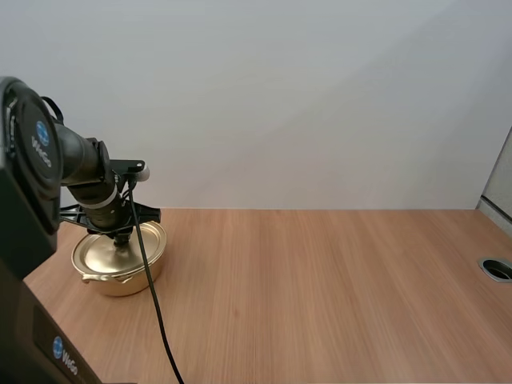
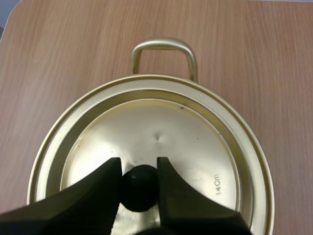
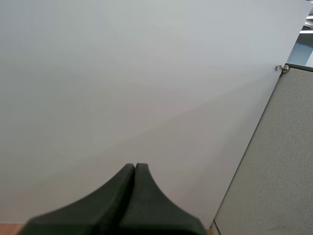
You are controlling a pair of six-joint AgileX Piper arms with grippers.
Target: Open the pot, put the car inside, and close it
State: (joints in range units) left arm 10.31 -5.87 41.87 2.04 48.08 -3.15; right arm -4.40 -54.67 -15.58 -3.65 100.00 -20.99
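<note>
A gold pot (image 1: 128, 280) stands at the table's far left with its lid (image 1: 108, 254) on. My left gripper (image 1: 122, 238) reaches down onto the middle of the lid. In the left wrist view its two black fingers (image 2: 105, 181) press on either side of the lid's black knob (image 2: 139, 188), so my left gripper (image 2: 139, 164) is shut on it. The lid (image 2: 166, 127) sits flat inside the rim, and one loop handle (image 2: 164, 49) of the pot sticks out beyond it. My right gripper (image 3: 135, 167) is shut on nothing, its fingers lying together as one wedge against a plain white wall.
The wooden table (image 1: 320, 304) stretches bare to the right of the pot. A round cable hole (image 1: 498, 269) sits at the table's right edge, next to a grey partition (image 1: 500, 188).
</note>
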